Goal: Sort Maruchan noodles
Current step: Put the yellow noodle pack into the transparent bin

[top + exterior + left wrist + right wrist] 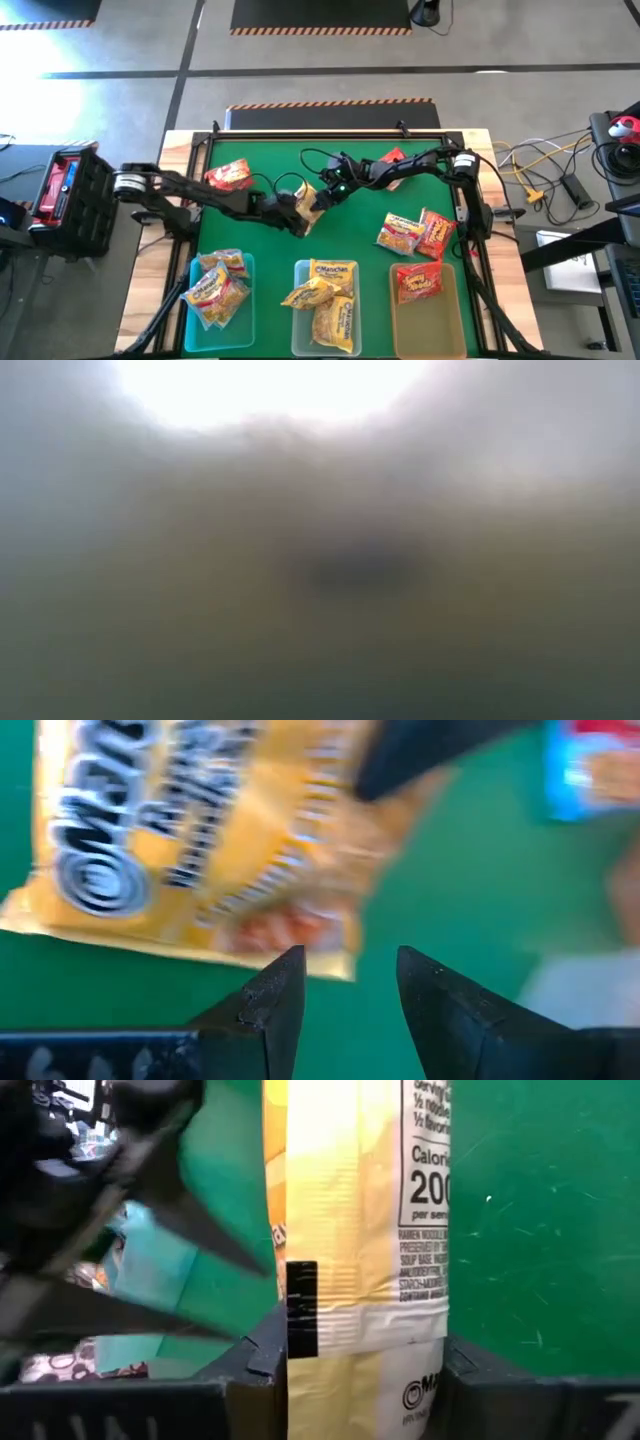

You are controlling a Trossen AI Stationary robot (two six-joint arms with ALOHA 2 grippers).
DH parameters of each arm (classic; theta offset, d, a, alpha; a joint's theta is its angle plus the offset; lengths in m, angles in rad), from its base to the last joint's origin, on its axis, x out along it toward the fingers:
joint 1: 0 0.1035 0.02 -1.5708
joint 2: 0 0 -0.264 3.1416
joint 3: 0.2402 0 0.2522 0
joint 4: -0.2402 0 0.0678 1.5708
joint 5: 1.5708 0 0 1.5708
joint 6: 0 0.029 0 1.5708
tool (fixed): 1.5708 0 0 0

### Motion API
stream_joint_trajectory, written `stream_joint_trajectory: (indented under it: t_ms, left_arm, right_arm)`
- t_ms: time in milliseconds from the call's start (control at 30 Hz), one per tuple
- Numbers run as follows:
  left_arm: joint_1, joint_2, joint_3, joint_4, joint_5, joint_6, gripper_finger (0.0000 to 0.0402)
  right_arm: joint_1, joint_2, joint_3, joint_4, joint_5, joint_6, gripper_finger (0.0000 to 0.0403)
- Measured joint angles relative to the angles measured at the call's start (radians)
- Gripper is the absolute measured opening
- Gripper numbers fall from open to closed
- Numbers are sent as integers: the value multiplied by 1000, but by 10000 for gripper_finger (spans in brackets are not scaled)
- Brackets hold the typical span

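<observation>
While the right gripper (365,1365) pinches the yellow noodle packet (360,1220) above the mat's centre, just behind the middle bin (298,300), the left gripper (350,985) sits right beside it, fingers apart and empty. Trouble? That crinkly film could slide out of a thin edge grip, or the two arms could bump, dropping it short of the middle bin. Loose red packets (432,236) wait near the right bin (452,318).

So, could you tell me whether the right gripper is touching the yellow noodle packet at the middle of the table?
Touching. In the right wrist view the yellow noodle packet fills the space between the right gripper fingers, with both edges against them.
</observation>
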Motion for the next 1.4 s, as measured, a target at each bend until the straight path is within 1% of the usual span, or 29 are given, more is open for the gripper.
stream_joint_trajectory:
  t_ms: [100, 267, 333, 433, 533, 600, 667, 800, 933, 1033, 1100, 1200, 1233, 1300, 1400]
  left_arm:
    - [-16, -83, 1, -42, 46, 30, 142]
    - [-73, -255, 2, -183, 35, 34, 142]
    - [-96, -320, 2, -231, -7, 31, 142]
    - [-126, -402, 3, -283, -100, 24, 142]
    - [-144, -453, 3, -323, -185, 3, 142]
    - [-146, -472, 2, -339, -210, -8, 142]
    - [-148, -477, 2, -341, -212, -17, 142]
    - [-147, -473, 1, -354, -212, -20, 142]
    - [-148, -469, 1, -356, -211, -17, 142]
    - [-147, -468, 1, -357, -192, -16, 142]
    - [-147, -468, 1, -357, -187, -15, 142]
    - [-147, -468, 1, -358, -186, -9, 142]
    - [-147, -468, 1, -358, -186, -9, 142]
    - [-147, -468, 1, -357, -186, -9, 142]
    - [-147, -468, 3, -356, -186, -9, 142]
  right_arm:
    - [0, -15, 0, -10, -5, 0, 114]
    - [0, -78, 0, -25, -38, -1, 113]
    - [9, -115, 0, -50, -39, -7, 113]
    - [40, -177, -1, -108, -38, -46, 113]
    - [90, -258, -1, -156, -32, -72, 113]
    - [135, -311, -1, -179, -10, -84, 113]
    - [192, -358, -1, -203, 39, -90, 113]
    - [344, -432, -1, -225, 137, -96, 113]
    - [491, -474, -1, -230, 290, -84, 113]
    - [591, -478, -1, -232, 349, -62, 114]
    - [655, -476, -1, -260, 406, -52, 114]
    - [720, -458, -1, -298, 488, -51, 114]
    - [733, -451, -3, -310, 499, -47, 114]
    - [753, -427, -1, -279, 505, -22, 114]
    - [779, -386, 0, -285, 497, 2, 114]
